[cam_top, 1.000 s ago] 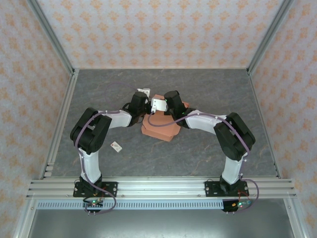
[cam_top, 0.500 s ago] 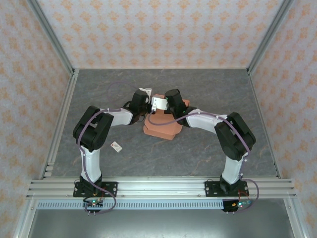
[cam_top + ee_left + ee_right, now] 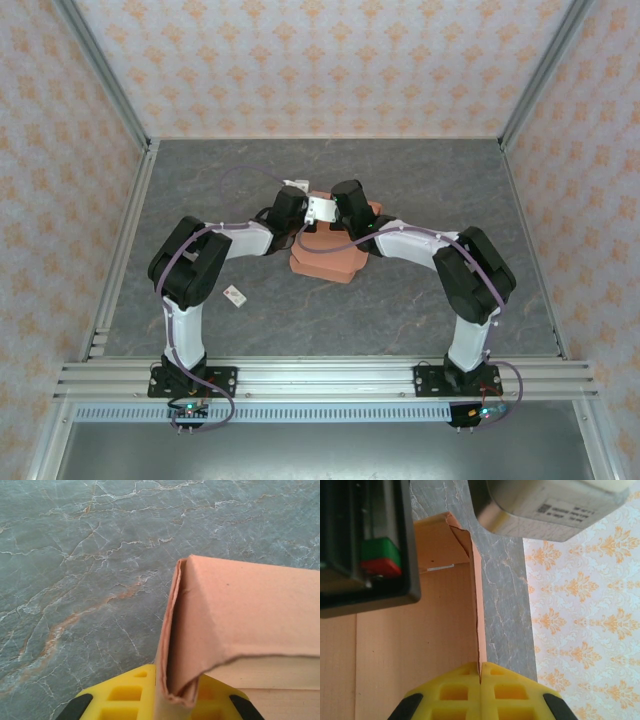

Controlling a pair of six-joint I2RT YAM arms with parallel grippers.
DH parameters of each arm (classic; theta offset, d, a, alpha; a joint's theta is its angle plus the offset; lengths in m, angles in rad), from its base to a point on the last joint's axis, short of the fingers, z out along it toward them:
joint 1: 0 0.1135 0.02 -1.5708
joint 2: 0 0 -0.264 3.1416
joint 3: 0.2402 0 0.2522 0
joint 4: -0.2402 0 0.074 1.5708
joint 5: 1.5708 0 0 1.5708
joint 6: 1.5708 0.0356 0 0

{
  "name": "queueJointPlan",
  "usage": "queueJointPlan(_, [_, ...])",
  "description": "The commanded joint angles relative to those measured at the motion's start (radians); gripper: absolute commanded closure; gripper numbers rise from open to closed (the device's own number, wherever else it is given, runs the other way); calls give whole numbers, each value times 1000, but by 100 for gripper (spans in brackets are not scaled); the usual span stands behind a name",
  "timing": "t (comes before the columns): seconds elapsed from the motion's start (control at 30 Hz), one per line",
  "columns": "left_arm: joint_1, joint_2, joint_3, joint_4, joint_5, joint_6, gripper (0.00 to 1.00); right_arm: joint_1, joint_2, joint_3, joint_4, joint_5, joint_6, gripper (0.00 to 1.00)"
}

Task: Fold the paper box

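Box (image 3: 325,258) sits mid-table (image 3: 420,310), judged part-folded. L gripper (image 3: 165,702) is closed, pinching a raised wall at a corner. R gripper (image 3: 480,677) is closed on a wall edge.

Risks: thin card may tear or crease at the corner if the arms pull apart. Wrists are near each other and may clash.

Room: open table all round. Tag (image 3: 235,295) is well apart, near-left. Rails (image 3: 122,245) are far off.

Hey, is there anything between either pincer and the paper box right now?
Nothing visible. The left pincer is closed on a folded edge of the paper box, and the right pincer is closed on another edge of it. The small white tag lies apart, near the left arm.
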Motion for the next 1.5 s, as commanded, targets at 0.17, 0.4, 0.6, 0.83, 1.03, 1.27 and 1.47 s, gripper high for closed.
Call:
queueJointPlan(0.17, [40, -83, -59, 53, -52, 18, 100, -23, -85, -6, -82, -10, 159, 81])
queueJointPlan(0.4, [42, -123, -88, 47, -66, 49, 100, -28, -138, -4, -163, -51, 304, 49])
queueJointPlan(0.6, [43, -167, -117, 31, -115, 34, 100, -28, -247, -18, -217, -166, 507, 41])
queueJointPlan(0.83, [40, -206, -149, 20, -148, 26, 100, -29, -438, -37, -325, -274, 959, 33])
queueJointPlan(1.03, [33, -242, -181, 11, -175, 25, 100, -31, -442, 39, -506, -193, 1356, 27])
queueJointPlan(1.27, [14, -268, -209, 13, -229, 44, 100, -36, -198, 370, -784, -200, 1565, 31])
queueJointPlan(1.47, [10, -274, -214, 14, -246, 48, 100, -52, -54, 516, -879, -228, 1600, 35])
